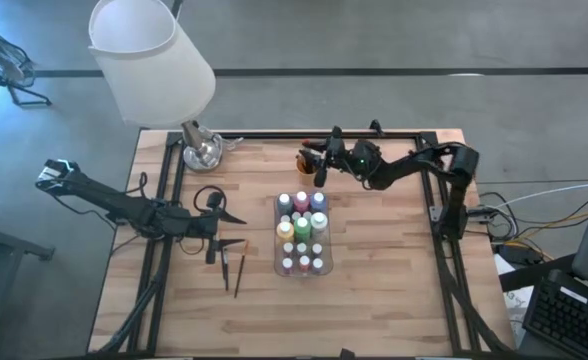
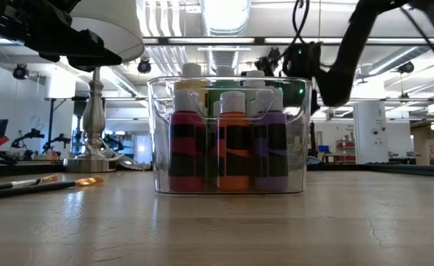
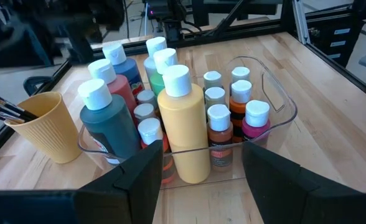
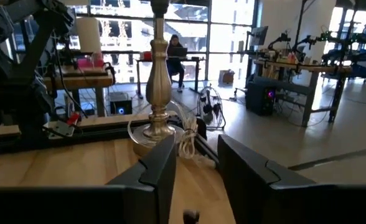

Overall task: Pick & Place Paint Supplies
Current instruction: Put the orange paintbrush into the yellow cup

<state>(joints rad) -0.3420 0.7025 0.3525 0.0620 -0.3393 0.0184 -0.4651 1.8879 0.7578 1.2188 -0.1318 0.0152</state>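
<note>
Several paint bottles [image 1: 303, 232] with white caps stand upright in a clear plastic tray [image 3: 276, 93] at the table's middle. Two paintbrushes [image 1: 233, 269] lie flat on the wood to the tray's left. More brushes [image 3: 2, 107] stand in a small orange cup [image 1: 305, 160] just beyond the tray's far end. My left gripper [image 3: 198, 186] hangs open above the table left of the tray [image 1: 232, 217], pointing at it. My right gripper [image 4: 197, 180] is open over the cup [image 1: 320, 166], pointing toward the lamp. A small dark tip [image 4: 189, 216] shows below the gap between its fingers.
A table lamp with a white shade [image 1: 154, 60] and a silver base [image 1: 202, 150] stands at the far left corner, its cord looped on the wood [image 1: 210, 196]. Black frame rails [image 1: 164, 200] run along the table's left, right and far edges. Bare wood lies nearer than the tray.
</note>
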